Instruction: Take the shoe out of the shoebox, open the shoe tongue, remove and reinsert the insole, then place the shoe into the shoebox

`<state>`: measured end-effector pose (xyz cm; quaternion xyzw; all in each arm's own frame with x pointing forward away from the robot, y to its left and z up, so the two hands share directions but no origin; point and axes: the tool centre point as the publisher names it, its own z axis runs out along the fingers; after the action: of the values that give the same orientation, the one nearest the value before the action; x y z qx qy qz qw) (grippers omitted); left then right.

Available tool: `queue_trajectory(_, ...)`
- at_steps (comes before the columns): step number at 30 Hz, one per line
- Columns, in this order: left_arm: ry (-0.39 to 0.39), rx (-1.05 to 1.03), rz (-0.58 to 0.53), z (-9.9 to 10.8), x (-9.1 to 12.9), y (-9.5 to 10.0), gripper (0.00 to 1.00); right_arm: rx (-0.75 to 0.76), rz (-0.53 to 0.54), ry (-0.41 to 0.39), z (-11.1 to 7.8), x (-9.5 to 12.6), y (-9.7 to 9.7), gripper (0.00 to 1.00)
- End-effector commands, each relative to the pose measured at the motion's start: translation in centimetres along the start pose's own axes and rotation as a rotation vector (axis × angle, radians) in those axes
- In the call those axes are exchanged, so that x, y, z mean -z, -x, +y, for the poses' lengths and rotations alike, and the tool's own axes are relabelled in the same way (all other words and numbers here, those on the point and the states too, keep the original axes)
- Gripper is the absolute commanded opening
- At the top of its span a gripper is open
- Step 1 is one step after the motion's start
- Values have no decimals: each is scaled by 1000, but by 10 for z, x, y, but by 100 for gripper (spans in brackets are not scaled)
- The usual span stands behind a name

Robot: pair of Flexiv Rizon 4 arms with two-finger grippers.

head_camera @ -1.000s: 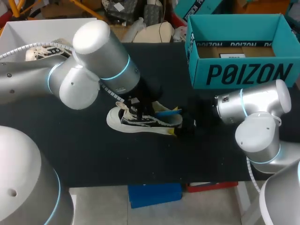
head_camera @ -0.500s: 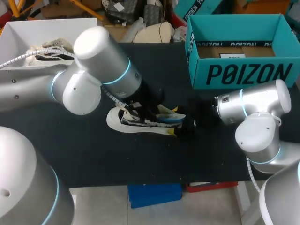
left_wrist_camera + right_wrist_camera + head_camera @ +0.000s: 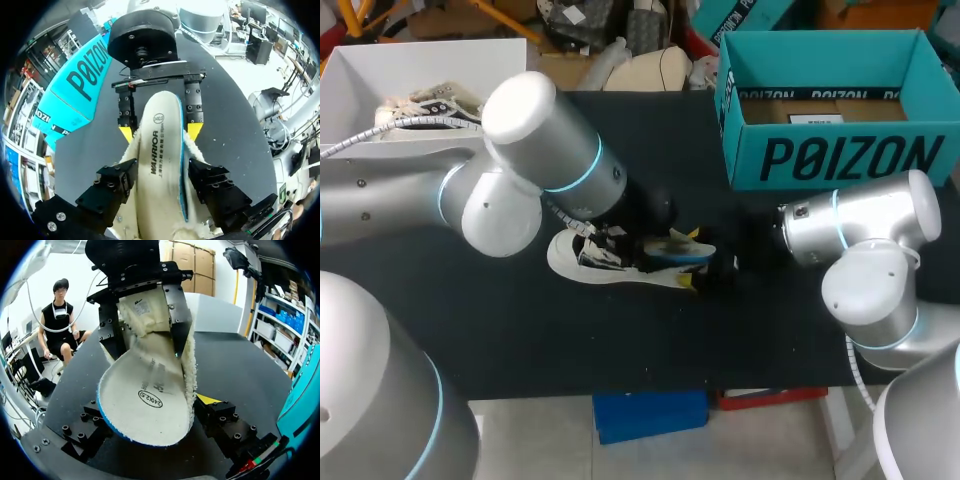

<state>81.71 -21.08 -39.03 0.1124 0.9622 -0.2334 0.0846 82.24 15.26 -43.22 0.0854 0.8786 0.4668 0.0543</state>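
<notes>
A white and black shoe stands upright on the black table, toe to the left. Its cream, blue-edged insole sticks out of the fleece-lined opening. My left gripper is over the shoe's middle, open, with the insole lying loose between its fingers. My right gripper is at the heel, its yellow tips pressed against both sides of the collar. The open teal shoebox stands at the back right.
A white bin at the back left holds another shoe. Bare black tabletop lies in front of the shoe and between the shoe and the shoebox.
My left gripper's fingers have spread apart and let go of the insole, which has dropped lower into the shoe. The left arm has shifted a little right. The right arm has kept still.
</notes>
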Motion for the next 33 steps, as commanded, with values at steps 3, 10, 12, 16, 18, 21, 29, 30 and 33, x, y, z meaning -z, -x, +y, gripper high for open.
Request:
queue_trajectory(3,6,-20,-12,-7,-17,2,55,-2,0,-4,0,0,0,0)
queue_trajectory(10,-1,-25,-35,-16,-24,11,47,-2,0,-4,0,0,0,0)
queue_trajectory(12,-7,-25,-45,-20,-23,14,47,-2,0,-4,0,0,0,0)
queue_trajectory(16,-19,-25,-53,-25,-22,18,45,-2,0,-4,0,0,0,0)
queue_trajectory(18,-23,-25,-58,-27,-21,19,42,-2,0,-4,0,0,0,0)
queue_trajectory(21,-25,-24,-64,-29,-21,20,38,-2,0,-4,0,0,0,0)
queue_trajectory(29,-40,-13,-61,-36,-14,18,0,-2,0,-4,0,0,0,0)
queue_trajectory(30,-49,-13,-55,-36,-9,16,0,-2,0,-4,0,0,0,0)
queue_trajectory(33,-76,-13,-38,-34,7,10,0,-2,0,-4,0,0,0,0)
